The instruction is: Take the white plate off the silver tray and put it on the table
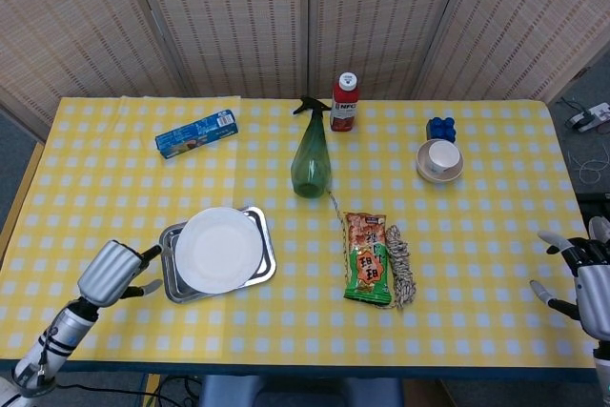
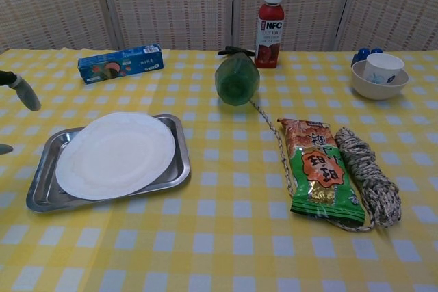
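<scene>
L to R: left hand (image 1: 114,272), fingers apart, empty, just beside silver tray (image 1: 171,280); white plate (image 1: 218,250) lies on tray, overhanging its rim. Mid-table (image 1: 286,321): green spray bottle (image 1: 311,164), red juice bottle (image 1: 345,102), snack bag (image 1: 367,258) w/ rope coil (image 1: 401,267) alongside. Far R: right hand (image 1: 583,275), fingers spread, empty, at table edge.

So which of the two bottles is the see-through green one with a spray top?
The spray bottle in the middle of the table, green with a black trigger. The juice bottle behind it is red with a white cap.
</scene>
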`<state>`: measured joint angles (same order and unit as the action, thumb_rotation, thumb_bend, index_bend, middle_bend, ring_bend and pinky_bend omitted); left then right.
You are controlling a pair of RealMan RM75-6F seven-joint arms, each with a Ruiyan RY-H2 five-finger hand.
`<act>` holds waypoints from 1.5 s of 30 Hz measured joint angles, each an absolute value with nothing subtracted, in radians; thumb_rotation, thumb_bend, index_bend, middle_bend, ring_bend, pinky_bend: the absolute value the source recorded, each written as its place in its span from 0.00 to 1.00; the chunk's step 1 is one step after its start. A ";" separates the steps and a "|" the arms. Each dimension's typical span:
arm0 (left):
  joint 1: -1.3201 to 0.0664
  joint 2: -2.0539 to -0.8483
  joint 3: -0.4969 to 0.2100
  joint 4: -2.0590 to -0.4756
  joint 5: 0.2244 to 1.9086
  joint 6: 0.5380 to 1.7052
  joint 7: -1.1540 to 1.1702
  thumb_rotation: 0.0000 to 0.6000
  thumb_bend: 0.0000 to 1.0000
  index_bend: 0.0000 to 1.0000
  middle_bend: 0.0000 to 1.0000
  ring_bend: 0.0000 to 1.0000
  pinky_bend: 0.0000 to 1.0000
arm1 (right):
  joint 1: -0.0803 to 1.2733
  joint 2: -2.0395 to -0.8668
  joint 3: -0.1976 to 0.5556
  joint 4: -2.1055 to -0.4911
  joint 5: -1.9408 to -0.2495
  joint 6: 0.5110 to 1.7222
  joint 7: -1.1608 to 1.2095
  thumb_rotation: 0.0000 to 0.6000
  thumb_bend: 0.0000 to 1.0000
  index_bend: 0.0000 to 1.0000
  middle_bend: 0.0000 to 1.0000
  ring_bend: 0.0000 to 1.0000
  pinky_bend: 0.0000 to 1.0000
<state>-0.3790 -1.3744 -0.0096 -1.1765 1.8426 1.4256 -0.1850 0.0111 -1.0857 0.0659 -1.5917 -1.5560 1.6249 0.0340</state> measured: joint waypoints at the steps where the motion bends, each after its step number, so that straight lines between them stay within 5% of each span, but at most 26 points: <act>1: -0.388 -1.384 -0.006 -1.161 1.846 1.416 -0.178 1.00 0.15 0.50 1.00 1.00 1.00 | 0.010 -1.085 0.066 -1.591 -1.556 1.626 0.037 1.00 0.12 0.26 0.43 0.30 0.28; 16: -0.439 -1.478 0.063 -1.007 1.849 1.365 -0.175 1.00 0.13 0.52 1.00 1.00 1.00 | 0.006 -1.080 0.070 -1.586 -1.561 1.628 0.056 1.00 0.12 0.26 0.43 0.30 0.28; 45: -0.481 -1.562 0.096 -0.956 1.803 1.314 -0.085 1.00 0.11 0.51 1.00 1.00 1.00 | 0.008 -1.079 0.068 -1.585 -1.569 1.615 0.058 1.00 0.12 0.26 0.43 0.30 0.28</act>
<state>-0.4807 -1.5624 0.0960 -0.9560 1.8031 1.3138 -0.0848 0.0083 -1.0787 0.0684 -1.5851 -1.5695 1.6145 0.0584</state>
